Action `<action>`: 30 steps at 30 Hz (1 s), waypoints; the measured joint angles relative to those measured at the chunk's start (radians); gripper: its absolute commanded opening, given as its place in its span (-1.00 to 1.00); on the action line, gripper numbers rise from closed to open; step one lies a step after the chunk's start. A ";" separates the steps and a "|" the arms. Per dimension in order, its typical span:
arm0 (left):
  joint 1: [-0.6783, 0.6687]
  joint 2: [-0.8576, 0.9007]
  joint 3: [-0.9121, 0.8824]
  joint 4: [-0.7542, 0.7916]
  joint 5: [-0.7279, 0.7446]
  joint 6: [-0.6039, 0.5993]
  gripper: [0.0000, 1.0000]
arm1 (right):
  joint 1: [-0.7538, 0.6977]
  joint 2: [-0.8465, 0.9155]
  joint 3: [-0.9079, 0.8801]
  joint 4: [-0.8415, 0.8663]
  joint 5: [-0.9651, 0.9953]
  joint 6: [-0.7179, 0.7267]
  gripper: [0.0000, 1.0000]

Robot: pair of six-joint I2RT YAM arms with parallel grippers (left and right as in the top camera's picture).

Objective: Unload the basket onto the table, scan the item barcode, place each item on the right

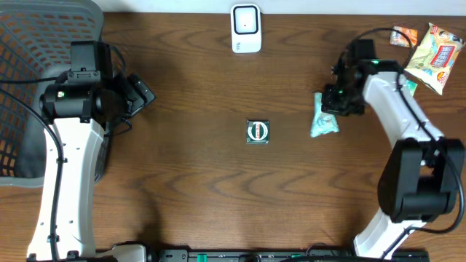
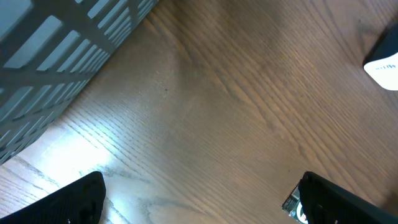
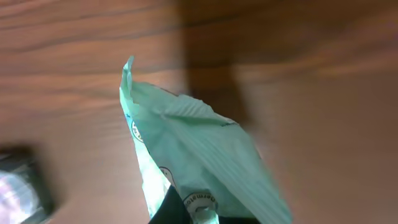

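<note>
Right pincer (image 3: 189, 214): you are gripping with the jaws drawn narrow, clamped on 1 end of the green packet (image 3: 199, 149); the wrist view is showing the film creasing above the bite.
Green packet: it is sitting at the right side of the table (image 1: 189, 189), directly under your right wrist; I cannot tell whether it is riding clear of the wood.
Barcode: it is not showing in any view, so you are working blind on which face carries it.
Step in hand: by my reading, you are setting out to carry the packet to mid-table; be lifting it clear before travelling, so the loose end is not dragging.
Grip: the film is looking thin and slippery; be moving slowly so it is not swinging or sliding out of the jaws.
Dark square item (image 1: 258, 131): it is lying at mid-table, well apart from the packet.
Snack bags (image 1: 429, 47): they are lying near your right arm at the far right corner; be holding the elbow off them.
Scanner (image 1: 246, 29): it is standing at the far edge, centre.
Left pincer (image 2: 199, 208): it is gaping wide, holding nothing, over bare wood beside the grey basket (image 1: 36, 44); you are not needing it here.
</note>
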 measured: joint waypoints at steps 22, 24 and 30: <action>0.000 0.000 0.000 0.000 0.000 0.000 0.95 | 0.468 0.205 0.001 -0.082 0.600 0.161 -0.61; 0.000 0.000 0.000 0.000 0.000 0.000 0.96 | 0.495 0.205 0.005 -0.090 0.563 0.165 -0.50; 0.000 0.000 0.000 0.000 0.000 0.000 0.96 | 0.552 0.206 0.081 -0.125 0.394 0.171 -0.57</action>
